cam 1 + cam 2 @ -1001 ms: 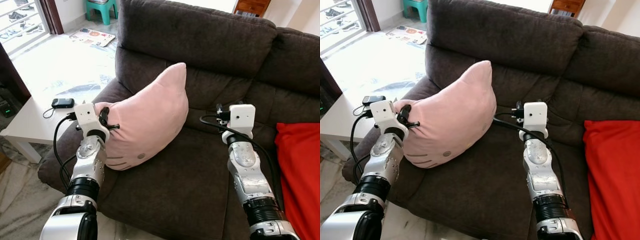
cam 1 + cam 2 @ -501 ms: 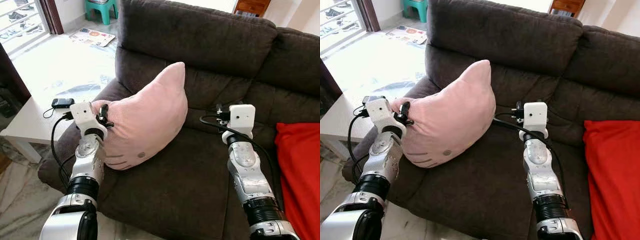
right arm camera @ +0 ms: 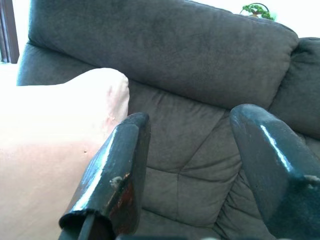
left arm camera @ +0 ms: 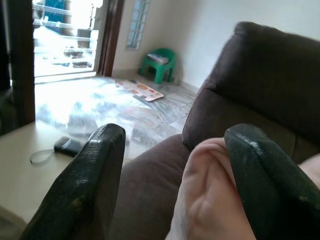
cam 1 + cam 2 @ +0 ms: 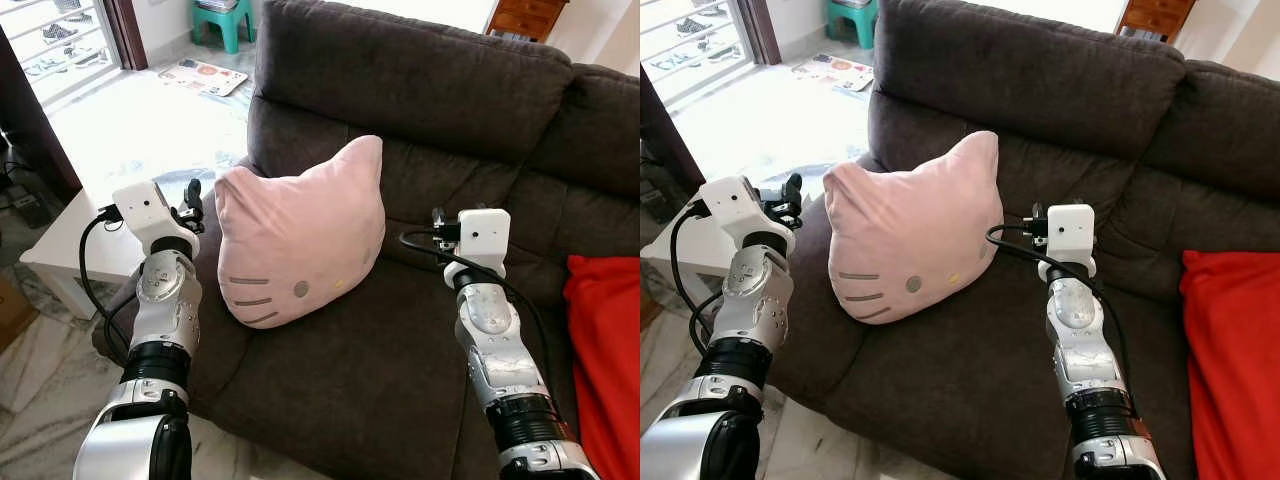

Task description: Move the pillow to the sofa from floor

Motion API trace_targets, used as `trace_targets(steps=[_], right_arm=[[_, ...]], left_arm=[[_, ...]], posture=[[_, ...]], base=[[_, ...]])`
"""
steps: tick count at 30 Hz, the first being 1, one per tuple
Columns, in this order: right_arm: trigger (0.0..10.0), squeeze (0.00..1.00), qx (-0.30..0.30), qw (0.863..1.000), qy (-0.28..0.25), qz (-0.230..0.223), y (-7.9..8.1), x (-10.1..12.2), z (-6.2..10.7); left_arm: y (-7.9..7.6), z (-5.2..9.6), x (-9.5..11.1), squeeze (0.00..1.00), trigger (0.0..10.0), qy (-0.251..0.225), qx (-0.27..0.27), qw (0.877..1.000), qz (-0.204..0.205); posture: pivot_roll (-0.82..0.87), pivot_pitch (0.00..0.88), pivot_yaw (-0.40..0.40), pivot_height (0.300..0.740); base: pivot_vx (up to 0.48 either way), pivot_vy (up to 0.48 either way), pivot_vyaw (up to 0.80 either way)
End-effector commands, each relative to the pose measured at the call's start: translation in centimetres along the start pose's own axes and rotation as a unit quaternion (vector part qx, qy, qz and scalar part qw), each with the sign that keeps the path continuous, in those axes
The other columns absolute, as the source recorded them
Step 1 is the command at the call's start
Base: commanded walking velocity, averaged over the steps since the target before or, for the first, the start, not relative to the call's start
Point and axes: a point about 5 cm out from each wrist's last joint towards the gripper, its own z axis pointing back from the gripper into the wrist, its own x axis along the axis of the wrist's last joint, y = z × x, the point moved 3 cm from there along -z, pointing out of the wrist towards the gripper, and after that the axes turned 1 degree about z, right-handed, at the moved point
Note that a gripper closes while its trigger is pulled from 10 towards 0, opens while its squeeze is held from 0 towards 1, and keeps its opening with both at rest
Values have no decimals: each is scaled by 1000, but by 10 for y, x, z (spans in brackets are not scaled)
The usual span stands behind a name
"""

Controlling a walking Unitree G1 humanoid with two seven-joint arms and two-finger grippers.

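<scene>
The pink cat-face pillow (image 5: 300,245) stands upright on the dark brown sofa (image 5: 400,70), its face turned toward me and its back against the backrest. My left gripper (image 4: 175,132) is open just off the pillow's left ear (image 4: 210,175), beside the sofa's armrest, and holds nothing. The right gripper (image 3: 190,115) is open too, hovering over the seat on the pillow's right side, a short gap away from it.
A red cushion (image 5: 605,350) lies on the sofa at far right. Left of the armrest stands a white side table (image 5: 70,235) with a small black device (image 4: 67,145). Behind it are sunlit marble floor, a printed mat (image 5: 200,75) and a green stool (image 5: 225,12).
My left gripper has let go of the pillow's ear and pulled away to the left. The pillow has turned face-forward and stands by itself. The camera shifted slightly.
</scene>
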Motion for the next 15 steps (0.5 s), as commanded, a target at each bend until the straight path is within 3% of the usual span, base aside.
trace_targets(steps=[1,2,3,5,9,11,15], right_arm=[[10000,0,-11,1000,-3,-7,-7,-2,3],[10000,0,-13,1000,-7,-12,-8,-3,4],[10000,0,-17,999,-16,-27,-11,-3,6],[10000,0,-28,998,-21,-49,-20,-7,9],[10000,0,-38,998,-19,-53,-27,-11,11],[10000,0,-54,997,24,-45,-40,-38,22],[10000,0,-60,994,86,-38,-50,-74,36]], left_arm=[[-9,7,-2,0,10000,-4,-30,998,-46],[-11,10,-3,0,10000,-7,-41,997,-64],[-11,18,-5,0,10000,-13,-57,992,-108],[-3,29,-6,0,10000,-17,-53,988,-143],[5,37,-8,0,10000,-13,-37,987,-156],[26,58,-32,0,10000,40,1,984,-172],[32,75,-55,0,10000,83,0,980,-183]], posture=[[-15,103,-105,740],[-14,103,-104,740],[-13,103,-104,740],[-4,102,-102,740],[1,99,-99,740],[-2,83,-95,740],[-2,63,-83,740]], base=[[0,0,0],[0,0,0],[0,0,0],[0,0,0],[0,0,0],[0,0,0],[0,0,0]])
